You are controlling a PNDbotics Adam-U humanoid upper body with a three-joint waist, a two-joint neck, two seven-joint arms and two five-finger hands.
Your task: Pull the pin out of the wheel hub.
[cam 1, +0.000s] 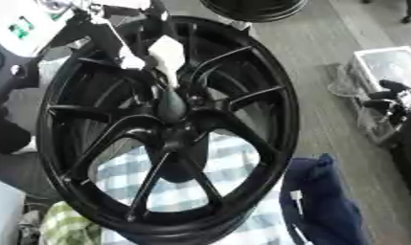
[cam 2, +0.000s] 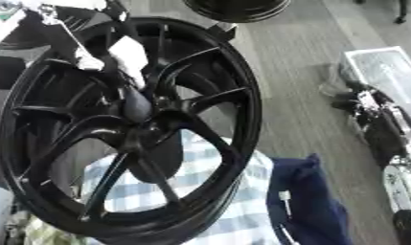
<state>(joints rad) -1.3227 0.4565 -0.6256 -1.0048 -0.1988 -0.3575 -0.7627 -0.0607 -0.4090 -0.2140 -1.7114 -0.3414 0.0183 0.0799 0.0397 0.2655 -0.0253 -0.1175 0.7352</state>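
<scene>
Left eye view shows the left hand (cam 1: 155, 56) coming in from the upper left corner and reaching over the spokes of the wheel (cam 1: 287, 119), which lies flat, face up. This hand is a mix of black and white parts against black spokes, so I cannot tell if it is clasping something or only lies near the centre.

Just below it a dull grey-green piece, probably the pin (cam 1: 170, 103), sits at the hub (cam 1: 180, 128). It looks to be seated there and not yet out.

Under the wheel lies a checked cloth (cam 1: 229, 160), and to the right of it a blue cloth (cam 1: 322, 191). At the right edge the right hand (cam 1: 389, 98) is well apart from the wheel, beside a clear box (cam 1: 384, 64). It holds nothing that I can see, but its pose I also cannot tell.

The main risk, in my judgement, is the wheel itself. It lies flat, but nothing visible steadies it from the right. A pull on the pin that is not along its axis could tip or shift the wheel on the soft cloth. The pin could also jam if it is pulled at an angle, or slip away if it is held only at its tip. A spoke may block the wrist as well.
</scene>
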